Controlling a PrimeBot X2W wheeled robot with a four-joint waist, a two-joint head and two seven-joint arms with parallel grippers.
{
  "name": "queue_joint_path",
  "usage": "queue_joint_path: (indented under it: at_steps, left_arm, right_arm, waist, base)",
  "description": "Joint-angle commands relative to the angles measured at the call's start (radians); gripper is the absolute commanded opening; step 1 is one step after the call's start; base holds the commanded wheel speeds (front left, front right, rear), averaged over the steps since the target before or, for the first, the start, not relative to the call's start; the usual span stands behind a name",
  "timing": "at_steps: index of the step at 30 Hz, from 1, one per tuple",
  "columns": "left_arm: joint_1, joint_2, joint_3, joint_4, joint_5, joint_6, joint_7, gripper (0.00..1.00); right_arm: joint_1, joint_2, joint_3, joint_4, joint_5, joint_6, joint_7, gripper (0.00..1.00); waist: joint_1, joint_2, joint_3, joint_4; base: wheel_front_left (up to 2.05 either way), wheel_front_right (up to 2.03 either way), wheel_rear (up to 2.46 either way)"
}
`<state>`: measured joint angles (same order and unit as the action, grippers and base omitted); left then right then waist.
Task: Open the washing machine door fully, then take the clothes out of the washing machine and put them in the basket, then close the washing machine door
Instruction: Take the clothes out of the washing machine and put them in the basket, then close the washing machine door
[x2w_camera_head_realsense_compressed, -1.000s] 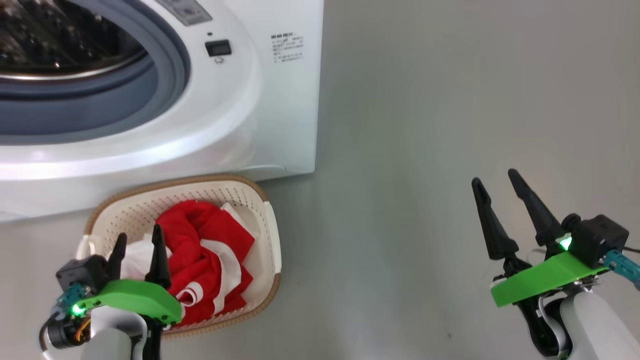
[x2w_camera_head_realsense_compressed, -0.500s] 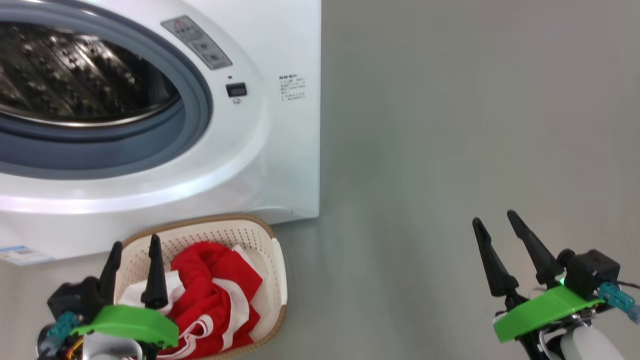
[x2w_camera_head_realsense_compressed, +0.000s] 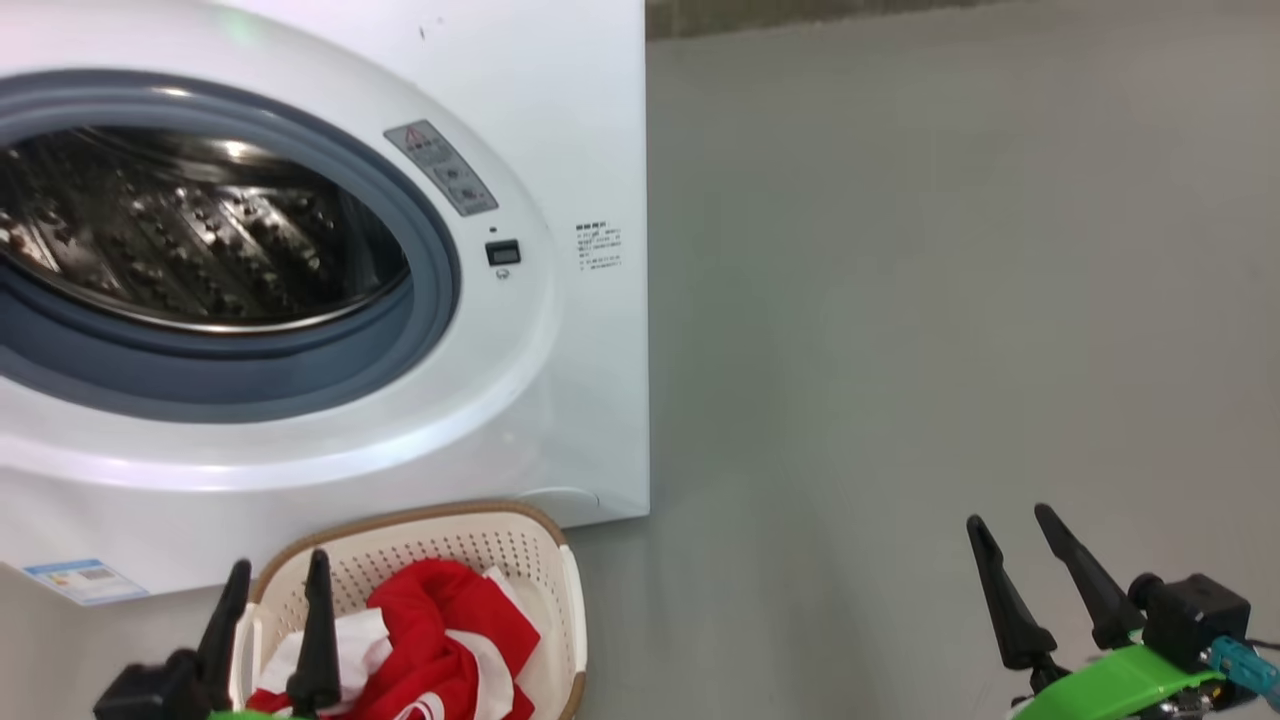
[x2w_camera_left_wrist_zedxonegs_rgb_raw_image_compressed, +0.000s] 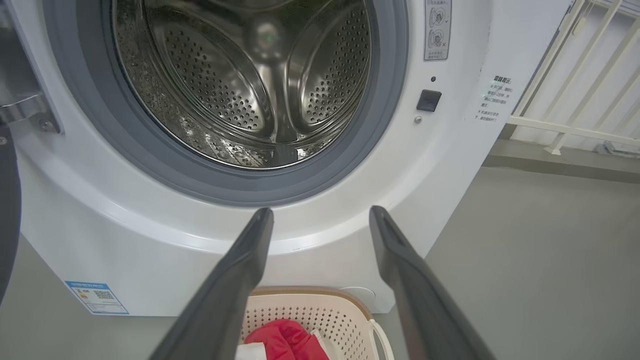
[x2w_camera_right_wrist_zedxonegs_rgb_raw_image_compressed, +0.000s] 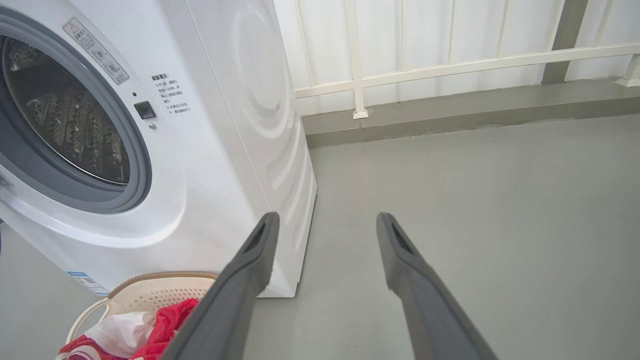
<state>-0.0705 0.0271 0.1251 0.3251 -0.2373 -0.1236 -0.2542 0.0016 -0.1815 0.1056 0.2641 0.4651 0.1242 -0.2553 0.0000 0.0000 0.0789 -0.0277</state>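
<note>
left gripper (x2w_camera_head_realsense_compressed: 280, 562) and right gripper (x2w_camera_head_realsense_compressed: 1009, 517) are spread, empty. the washing machine door (x2w_camera_left_wrist_zedxonegs_rgb_raw_image_compressed: 7, 210), at the left wrist view's left edge, looks rigid, hinged, glossy; push its free rim.

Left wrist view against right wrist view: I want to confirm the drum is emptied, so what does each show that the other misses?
Left wrist view adds a straight look into the steel drum, down to its bottom, with no clothing seen there, and a metal hinge bracket at the left edge. Right wrist view adds the embossed side panel of the washing machine. Both share the grey rubber ring, the basket holding red clothes, the white railing and the grey floor. The left pincer and right pincer each stand open.
</note>
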Motion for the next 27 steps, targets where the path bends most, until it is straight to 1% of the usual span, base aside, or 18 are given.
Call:
queue_joint_path:
  at_steps: [1, 11, 27]
  left_arm:
    - [0.009, 0.023, 0.027, -0.038, 0.012, -0.002, -0.008, 1.0]
    - [0.116, 0.023, 0.031, -0.13, 0.016, 0.008, -0.008, 1.0]
    - [0.119, 0.023, 0.028, -0.148, 0.011, 0.016, -0.008, 1.0]
  right_arm:
    - [0.006, -0.018, 0.012, -0.02, 0.002, 0.007, -0.006, 1.0]
    - [0.053, -0.016, -0.007, -0.028, 0.001, 0.007, -0.006, 1.0]
    - [0.053, -0.01, -0.017, -0.03, -0.003, 0.007, -0.006, 1.0]
  waist:
    - [0.0, 0.0, -0.031, 0.0]
    - [0.0, 0.0, -0.053, -0.01]
    - [0.0, 0.0, -0.049, -0.015]
  base:
    - [0.0, 0.0, 0.0]
    - [0.0, 0.0, 0.0]
    - [0.0, 0.0, 0.0]
